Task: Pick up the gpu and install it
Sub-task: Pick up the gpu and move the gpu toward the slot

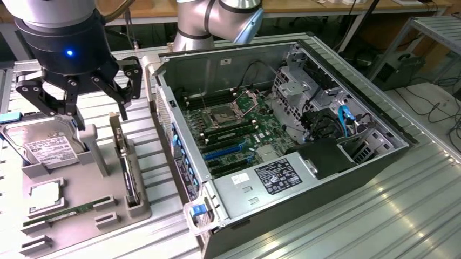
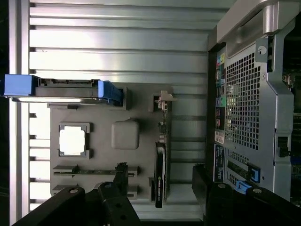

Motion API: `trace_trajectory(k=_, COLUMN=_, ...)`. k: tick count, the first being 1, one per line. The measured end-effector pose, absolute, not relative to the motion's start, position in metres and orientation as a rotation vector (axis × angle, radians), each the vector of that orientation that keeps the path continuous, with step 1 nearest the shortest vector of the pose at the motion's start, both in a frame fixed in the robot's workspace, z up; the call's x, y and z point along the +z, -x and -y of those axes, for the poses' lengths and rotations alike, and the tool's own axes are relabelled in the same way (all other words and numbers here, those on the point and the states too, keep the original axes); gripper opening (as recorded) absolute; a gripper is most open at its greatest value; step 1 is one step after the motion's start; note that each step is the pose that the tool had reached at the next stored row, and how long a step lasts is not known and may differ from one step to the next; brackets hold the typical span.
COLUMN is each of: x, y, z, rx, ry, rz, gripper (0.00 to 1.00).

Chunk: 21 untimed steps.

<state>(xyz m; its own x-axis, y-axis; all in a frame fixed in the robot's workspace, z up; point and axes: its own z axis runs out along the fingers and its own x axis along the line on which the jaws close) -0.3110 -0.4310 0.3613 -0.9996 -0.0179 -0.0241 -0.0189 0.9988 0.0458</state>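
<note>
The gpu (image 1: pixel 129 174) stands on edge in a slot of the grey parts tray (image 1: pixel 101 186), its metal bracket at the far end. In the wrist view the gpu (image 2: pixel 160 160) is a dark thin strip with a silvery bracket. My gripper (image 1: pixel 101 120) hangs open above the gpu, and holds nothing. Seen from the wrist, the gripper (image 2: pixel 160 169) has its two black fingers (image 2: pixel 117 188) on either side of the gpu's line, well above it.
The tray also carries a hard drive (image 1: pixel 45 147) with blue rails, a CPU (image 1: pixel 45 195) and a RAM stick (image 1: pixel 68 211). The open computer case (image 1: pixel 374 162) lies at the exterior view's right, showing the motherboard (image 1: pixel 249 127) with blue slots (image 1: pixel 223 151).
</note>
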Motion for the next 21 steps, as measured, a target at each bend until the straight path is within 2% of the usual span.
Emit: trace_trajectory(k=21, x=0.346, y=0.31, z=0.438, rx=0.074, ry=0.029, rz=-3.125, gripper=0.66)
